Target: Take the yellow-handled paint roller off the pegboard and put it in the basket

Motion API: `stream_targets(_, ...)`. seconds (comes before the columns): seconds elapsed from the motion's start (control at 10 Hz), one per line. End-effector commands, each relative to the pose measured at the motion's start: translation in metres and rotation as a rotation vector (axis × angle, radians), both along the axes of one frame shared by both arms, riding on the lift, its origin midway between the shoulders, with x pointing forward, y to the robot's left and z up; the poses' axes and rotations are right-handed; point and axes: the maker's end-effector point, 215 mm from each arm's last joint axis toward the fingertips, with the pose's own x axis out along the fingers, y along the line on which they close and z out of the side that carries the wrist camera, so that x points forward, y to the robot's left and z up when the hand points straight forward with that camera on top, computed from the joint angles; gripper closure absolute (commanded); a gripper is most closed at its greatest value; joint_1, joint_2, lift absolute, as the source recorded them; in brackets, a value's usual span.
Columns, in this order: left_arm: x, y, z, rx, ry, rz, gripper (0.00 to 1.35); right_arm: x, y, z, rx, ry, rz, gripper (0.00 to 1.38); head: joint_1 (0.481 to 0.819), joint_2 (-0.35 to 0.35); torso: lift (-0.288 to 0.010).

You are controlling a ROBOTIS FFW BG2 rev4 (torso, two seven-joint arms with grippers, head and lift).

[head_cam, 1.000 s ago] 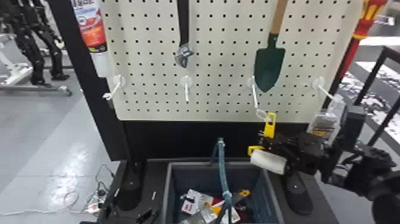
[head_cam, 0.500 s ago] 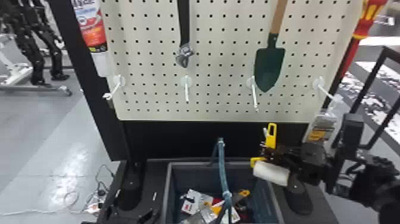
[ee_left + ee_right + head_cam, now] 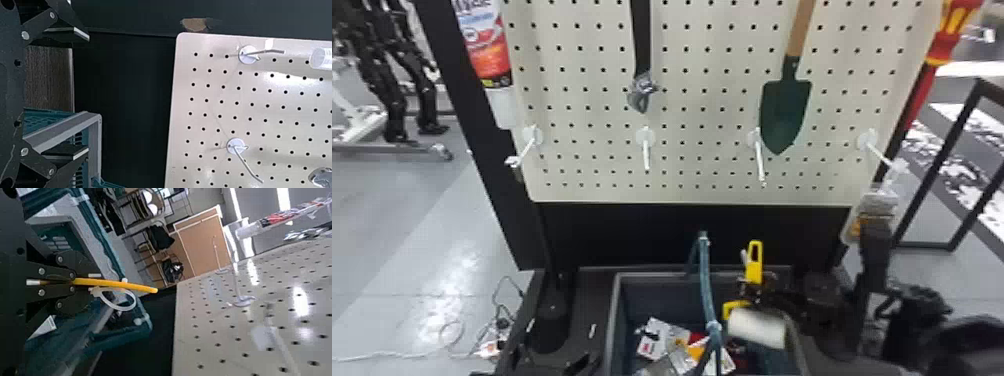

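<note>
R gripper (image 3: 92, 282) is closed on the paint roller (image 3: 757, 328), at right side of basket (image 3: 613, 320); L gripper (image 3: 88, 94) is open. If release comes too early, roller may catch basket's edge & fall outside, b/c pos. is off-centre.

my left gripper (image 3: 88, 94): matte black, built from flat plates and angular link bars
its palm plate (image 3: 11, 94): flat, black, pierced by round holes, with 1 thin, pale, crooked line on it
its screws (image 3: 25, 35): I count 4 silver round heads on the links
its fingers (image 3: 66, 150): flat and black, each with 1 pale metallic edge
my right gripper (image 3: 752, 292): dark, its finer parts blurred in the head view
right palm plate (image 3: 11, 282): black and flat, with round holes
right links (image 3: 74, 260): rounded black plates
right screws (image 3: 41, 271): 6 silver round heads
my right arm (image 3: 922, 310): black, with 1 boxy block (image 3: 876, 255) and bulky segments, blurred
</note>
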Motion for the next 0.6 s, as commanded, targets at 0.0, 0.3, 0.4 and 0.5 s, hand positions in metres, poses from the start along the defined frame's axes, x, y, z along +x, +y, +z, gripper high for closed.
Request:
stream_targets(0.0, 0.001, -0.001, 0.000, -0.005, -0.002, 0.001, 0.29, -0.002, 0.013, -0.018, 0.003, 0.043, 0.030, 1.27, 0.549, 0.000, -0.100)
stream_targets(0.3, 0.001, -0.001, 0.001, -0.008, -0.004, 0.002, 0.29, -0.003, 0.023, -0.047, 0.008, 0.104, 0.052, 1.25, 0.549, 0.000, -0.100)
stream_targets(0.4, 0.001, -0.001, 0.000, -0.008, -0.004, 0.002, 0.29, -0.002, 0.021, -0.055, 0.013, 0.113, 0.041, 0.85, 0.549, 0.000, -0.100)
stream_targets(0.5, 0.001, 0.000, 0.002, -0.009, -0.009, 0.004, 0.29, 0.000, 0.019, -0.058, 0.011, 0.114, 0.032, 0.35, 0.549, 0.000, -0.100)
